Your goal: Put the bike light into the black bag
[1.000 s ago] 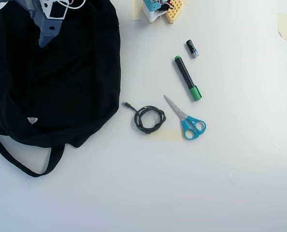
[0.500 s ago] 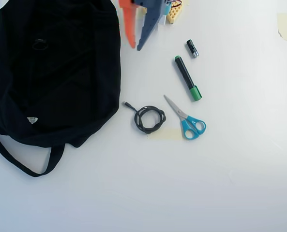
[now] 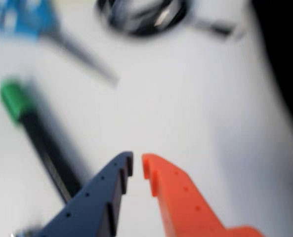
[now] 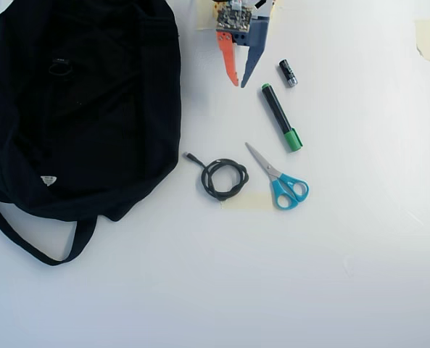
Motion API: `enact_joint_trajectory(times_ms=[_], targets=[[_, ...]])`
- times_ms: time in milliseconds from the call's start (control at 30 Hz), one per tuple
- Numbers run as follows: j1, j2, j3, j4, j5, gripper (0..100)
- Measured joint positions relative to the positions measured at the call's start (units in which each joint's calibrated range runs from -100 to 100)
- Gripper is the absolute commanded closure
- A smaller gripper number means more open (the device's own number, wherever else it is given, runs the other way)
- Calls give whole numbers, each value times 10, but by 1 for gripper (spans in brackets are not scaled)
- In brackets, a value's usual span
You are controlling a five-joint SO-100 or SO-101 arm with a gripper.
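White tabletop fills the overhead view, lit evenly, with a few scraps of tape stuck to it. Of the bike light (image 4: 60,67) only a dark ring-shaped outline can be made out, lying on the upper part of the black bag (image 4: 120,130). Black on black, its body cannot be told apart from the cloth, nor whether it sits inside the opening or merely on top. The bag is spread flat at the left, its white label (image 4: 48,180) near the lower edge and a strap handle (image 4: 26,246) looped out below.

The claw (image 4: 239,84) is placed well apart from the bag, at the top centre over bare table. Its orange and blue fingers are drawn nearly together and nothing is held. The same thin gap and empty grip are shown in the wrist view (image 3: 137,165).

Just beside the claw lie a green marker (image 4: 280,117) and a short black-and-silver cylinder (image 4: 288,73). Lower down are a coiled cable (image 4: 223,178) and blue-handled scissors (image 4: 280,177).

The placing step is judged done, or nearly so, and the arm seems to be at the parking stage. If the light is found to rest only on the cloth, it would need to be picked up and dropped through the opening. Otherwise only a return to rest is called for.
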Motion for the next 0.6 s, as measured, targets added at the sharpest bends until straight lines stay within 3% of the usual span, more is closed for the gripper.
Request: enact_joint_trajectory(times_ms=[333,600], targets=[[-35,-144,208,1,0,98],[-37,-187,220,113,0,98]])
